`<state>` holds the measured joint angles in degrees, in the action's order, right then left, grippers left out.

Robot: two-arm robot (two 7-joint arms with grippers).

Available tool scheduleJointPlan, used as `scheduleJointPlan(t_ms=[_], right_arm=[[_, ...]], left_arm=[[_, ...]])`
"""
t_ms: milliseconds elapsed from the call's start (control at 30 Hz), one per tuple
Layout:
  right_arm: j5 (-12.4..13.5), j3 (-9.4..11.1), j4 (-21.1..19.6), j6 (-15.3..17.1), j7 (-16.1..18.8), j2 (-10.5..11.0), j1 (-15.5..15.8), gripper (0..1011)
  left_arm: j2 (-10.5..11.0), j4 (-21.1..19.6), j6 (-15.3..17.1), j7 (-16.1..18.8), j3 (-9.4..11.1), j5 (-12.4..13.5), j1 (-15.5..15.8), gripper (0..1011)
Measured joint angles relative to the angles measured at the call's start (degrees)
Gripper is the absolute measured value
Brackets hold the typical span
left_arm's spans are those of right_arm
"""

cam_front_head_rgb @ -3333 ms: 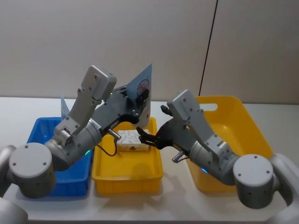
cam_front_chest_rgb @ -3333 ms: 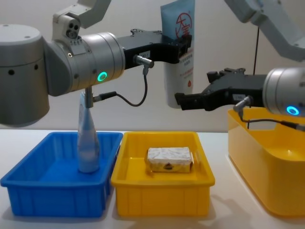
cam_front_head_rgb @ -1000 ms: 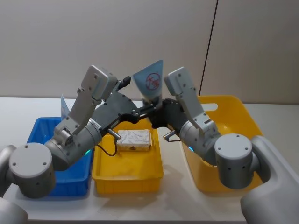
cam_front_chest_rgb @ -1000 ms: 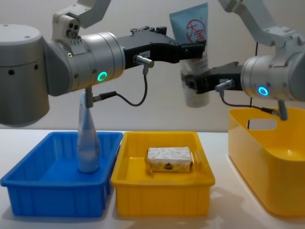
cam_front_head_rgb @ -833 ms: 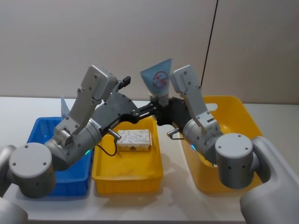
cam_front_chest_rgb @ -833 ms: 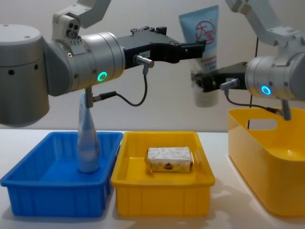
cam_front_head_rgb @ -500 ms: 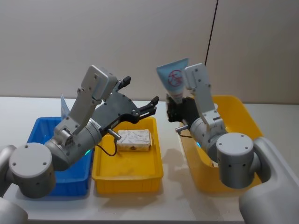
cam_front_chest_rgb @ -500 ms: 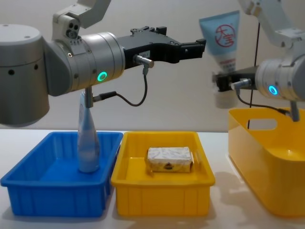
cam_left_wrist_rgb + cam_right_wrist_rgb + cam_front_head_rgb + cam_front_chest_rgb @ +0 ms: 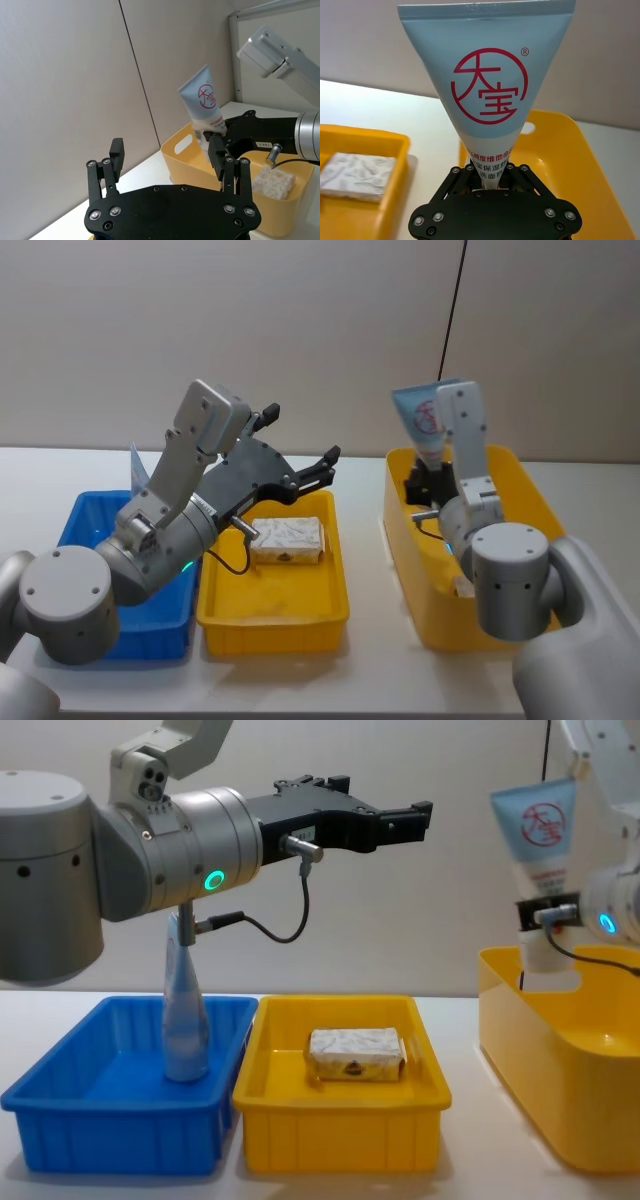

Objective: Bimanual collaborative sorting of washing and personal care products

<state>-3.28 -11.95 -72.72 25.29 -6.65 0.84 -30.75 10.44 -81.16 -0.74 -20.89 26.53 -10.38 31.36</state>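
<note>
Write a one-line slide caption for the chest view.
Right tool holds the squeeze tube upright over the yellow tub; left tool open above the yellow tray.

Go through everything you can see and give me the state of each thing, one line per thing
Squeeze tube: upright, cap down, held over the yellow tub.
Right gripper: shut on the tube's lower end.
Left gripper: open, empty, raised above the yellow tray.
Clear tapered tube: standing in the blue tray.
Wrapped block: lying flat in the yellow tray.
Yellow tub: holds another wrapped block.
</note>
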Motion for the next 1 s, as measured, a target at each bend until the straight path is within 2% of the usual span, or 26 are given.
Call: scheduleJointPlan(t_ms=[100,167,633,667,700,1000], right_arm=[[-0.2,1.2,1.0,1.0,-1.8,-0.5,-0.4,159],[-0.4,1.8,1.5,1.6,-2.9,-0.7,-0.5,210],[-1.3,8.0,9.0,5.9,-11.9,-2.7,-3.8,692],[-1.3,8.0,9.0,5.9,-11.9,-2.7,-3.8,692],[-1.3,8.5,9.7,6.2,-12.5,-2.9,-4.1,752],[-1.5,10.6,10.6,6.7,-14.4,-3.1,-4.4,1003]], left_arm=[[0.0,0.0,0.0,0.0,0.0,0.0,0.0,1001],[0.0,0.0,0.0,0.0,0.0,0.0,0.0,1001],[0.0,0.0,0.0,0.0,0.0,0.0,0.0,1001],[0.0,0.0,0.0,0.0,0.0,0.0,0.0,1001],[0.0,0.0,0.0,0.0,0.0,0.0,0.0,1001],[0.0,0.0,0.0,0.0,0.0,0.0,0.0,1001]])
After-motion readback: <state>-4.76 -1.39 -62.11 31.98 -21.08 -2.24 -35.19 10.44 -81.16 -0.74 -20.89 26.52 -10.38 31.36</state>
